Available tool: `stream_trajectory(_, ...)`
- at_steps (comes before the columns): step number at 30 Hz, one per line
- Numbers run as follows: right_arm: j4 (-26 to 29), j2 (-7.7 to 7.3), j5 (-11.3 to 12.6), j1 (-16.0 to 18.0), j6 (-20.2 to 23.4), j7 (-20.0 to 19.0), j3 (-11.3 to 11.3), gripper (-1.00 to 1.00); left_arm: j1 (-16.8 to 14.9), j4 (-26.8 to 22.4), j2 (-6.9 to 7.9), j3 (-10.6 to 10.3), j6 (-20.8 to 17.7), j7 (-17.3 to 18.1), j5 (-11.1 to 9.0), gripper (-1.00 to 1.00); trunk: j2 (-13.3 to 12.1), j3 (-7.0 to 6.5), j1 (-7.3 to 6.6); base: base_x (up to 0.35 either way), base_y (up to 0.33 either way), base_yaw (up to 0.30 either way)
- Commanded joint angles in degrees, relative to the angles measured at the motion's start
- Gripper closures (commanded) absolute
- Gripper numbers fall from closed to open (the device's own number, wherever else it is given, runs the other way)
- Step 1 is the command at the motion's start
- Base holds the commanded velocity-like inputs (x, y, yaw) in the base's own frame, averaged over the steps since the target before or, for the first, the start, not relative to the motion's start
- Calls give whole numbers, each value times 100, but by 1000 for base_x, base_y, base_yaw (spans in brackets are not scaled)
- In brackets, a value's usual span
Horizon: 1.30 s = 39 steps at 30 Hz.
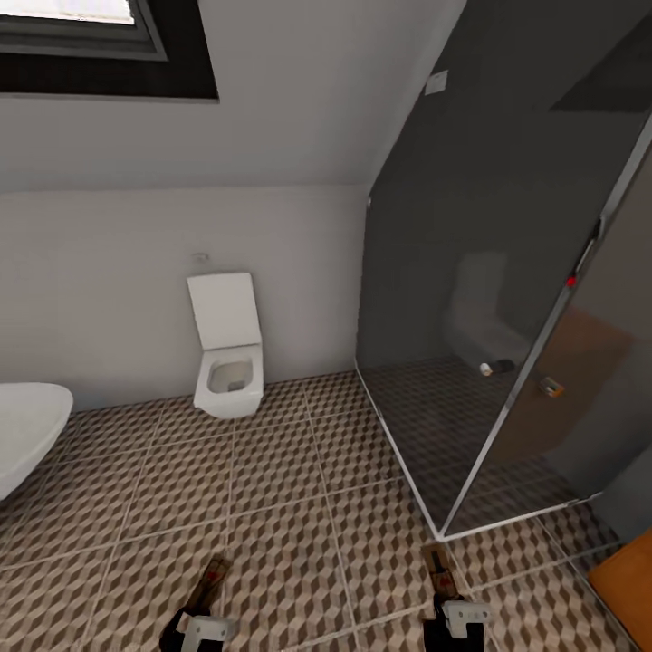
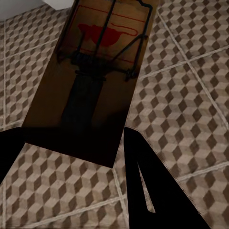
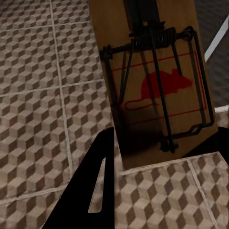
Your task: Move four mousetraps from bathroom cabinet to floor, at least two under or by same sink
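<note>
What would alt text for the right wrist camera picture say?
A wooden mousetrap with dark wire and a red mouse print, held in the right gripper above the cube-patterned tiled floor. One dark finger shows in the foreground.

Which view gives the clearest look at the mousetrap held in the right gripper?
The right wrist view: the mousetrap appears close up, with its wire spring, bar and red mouse print legible. The head view shows it as a small tan sliver above the right gripper, detail lost. The left wrist view shows a different trap.
</note>
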<state>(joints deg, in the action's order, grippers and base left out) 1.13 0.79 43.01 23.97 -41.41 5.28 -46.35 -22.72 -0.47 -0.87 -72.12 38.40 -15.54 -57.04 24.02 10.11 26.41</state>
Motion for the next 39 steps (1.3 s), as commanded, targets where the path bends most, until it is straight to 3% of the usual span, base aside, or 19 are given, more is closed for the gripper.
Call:
stream_trajectory(1, 1, 0, 6, 3, -6, 52, -50, 100, -4, -4, -1, -48, -8, -81, 27, 100, 11, 11, 3, 0, 0, 286)
stream_trajectory(18, 1, -7, 6, 4, -7, 52, -50, 100, -4, -5, -1, -48, -8, -81, 27, 100, 11, 11, 3, 0, 24, 272)
stream_trajectory(39, 1, -8, 6, 4, -7, 52, -50, 100, -4, -5, -1, -48, -8, -81, 27, 100, 11, 11, 3, 57, 211, 16)
